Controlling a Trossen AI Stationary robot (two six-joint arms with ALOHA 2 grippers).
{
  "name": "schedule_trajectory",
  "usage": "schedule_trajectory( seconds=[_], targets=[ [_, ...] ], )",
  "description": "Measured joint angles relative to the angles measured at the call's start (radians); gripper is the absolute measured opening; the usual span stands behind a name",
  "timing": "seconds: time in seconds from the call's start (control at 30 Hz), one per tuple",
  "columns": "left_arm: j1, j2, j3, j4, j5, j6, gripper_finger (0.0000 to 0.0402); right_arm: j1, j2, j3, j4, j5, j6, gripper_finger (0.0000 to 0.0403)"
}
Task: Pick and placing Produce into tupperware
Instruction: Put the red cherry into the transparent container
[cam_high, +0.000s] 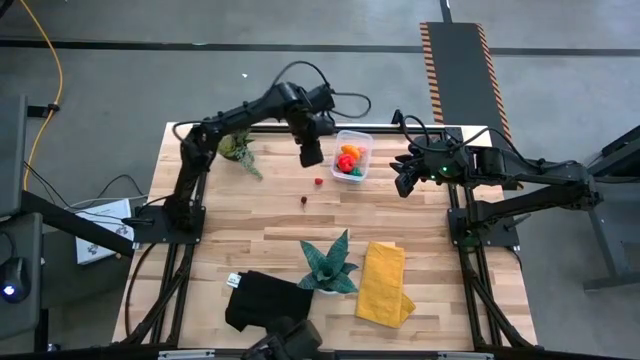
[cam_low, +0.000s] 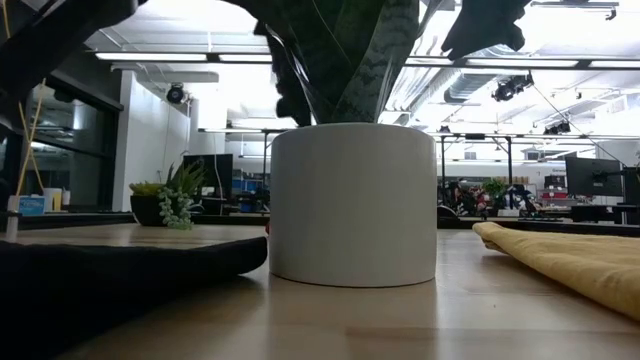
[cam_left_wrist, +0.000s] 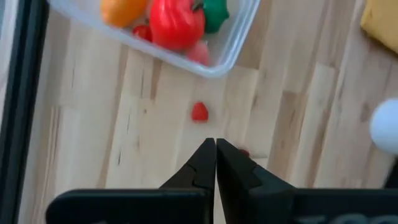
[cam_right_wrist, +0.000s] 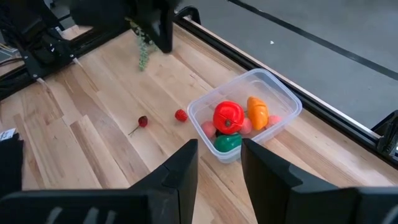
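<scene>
The wooden table (cam_high: 420, 260) is carrying everything, and in the low view a white pot (cam_low: 352, 205) is filling the middle and blocking most of what lies behind it, its teal spiky plant (cam_high: 328, 263) being cut off by the frame. A yellow cloth (cam_high: 385, 283) and a black cloth (cam_high: 262, 301) are lying along the near edge.

The left gripper (cam_high: 311, 155) is hovering just beside the tupperware (cam_high: 353, 156), its fingers (cam_left_wrist: 205, 165) pressing together with nothing between them. The right gripper (cam_high: 404, 183) is waiting near the tub's other side, fingers (cam_right_wrist: 180, 168) standing apart and holding nothing.

The tupperware is sitting at the far side of the table, holding red, orange, green and pink produce (cam_right_wrist: 229, 117); the pieces are overlapping, so their count is hard to make out. A small red piece (cam_right_wrist: 180, 115) is lying on the wood just beside the tub, and a darker stemmed piece (cam_right_wrist: 142, 122) is lying a little farther off; in the left wrist view that one is showing only as a sliver behind the fingertips.
</scene>
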Motion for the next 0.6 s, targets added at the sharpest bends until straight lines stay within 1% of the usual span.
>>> schedule_trajectory(
  seconds=[0.07,0.2,0.33,0.5,0.6],
  targets=[
    [0.019,-0.029,0.000,-0.038,0.002,-0.001,0.0001,0.000,0.000,0.000,0.008,0.003,0.000,0.0113],
    [0.066,-0.071,0.000,-0.065,0.021,-0.033,0.0002,0.000,0.000,0.000,0.019,0.004,0.000,0.0113],
    [0.110,-0.103,0.000,-0.114,0.072,-0.040,0.0001,0.000,0.002,0.000,0.022,0.004,0.003,0.0113],
    [0.127,-0.149,-0.032,-0.152,0.134,-0.044,0.0001,0.000,0.002,0.000,0.022,0.004,0.003,0.0113],
    [0.126,-0.195,-0.069,-0.164,0.142,-0.039,0.0002,0.000,0.002,0.000,0.023,0.011,0.008,0.0113]
  ],
)
